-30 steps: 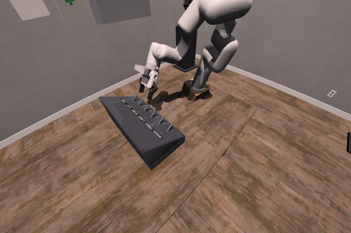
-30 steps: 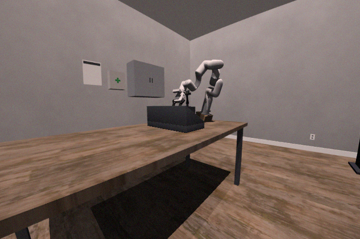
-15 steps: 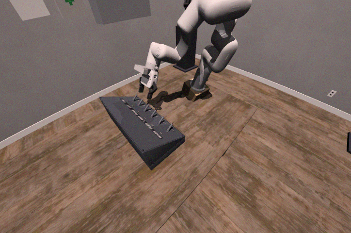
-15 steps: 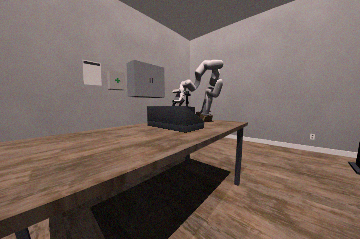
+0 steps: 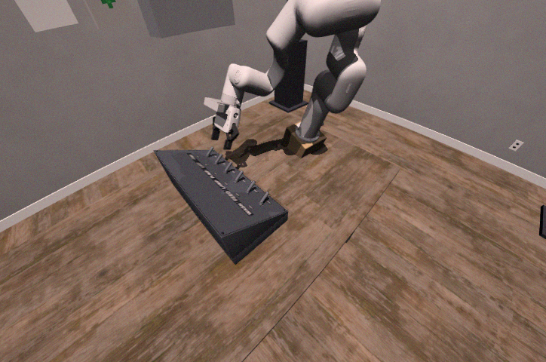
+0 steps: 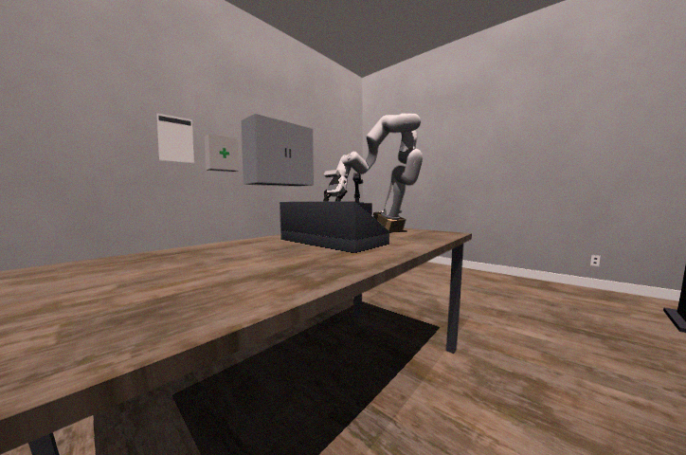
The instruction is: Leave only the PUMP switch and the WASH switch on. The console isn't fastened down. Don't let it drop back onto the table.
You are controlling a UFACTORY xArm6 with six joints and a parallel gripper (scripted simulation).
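A dark grey wedge-shaped console lies on the wooden table, its sloped face up. A row of several small grey toggle switches runs along its upper edge, with white labels beside them, too small to read. My gripper is open and empty. It hangs just above and behind the far end of the switch row, near the farthest switch. In the exterior view the console shows from its back, and the gripper sits right above its top edge.
The arm's base stands on the table to the right of the console's far end. A table edge runs close to the console in the exterior view. A black stand is behind the table.
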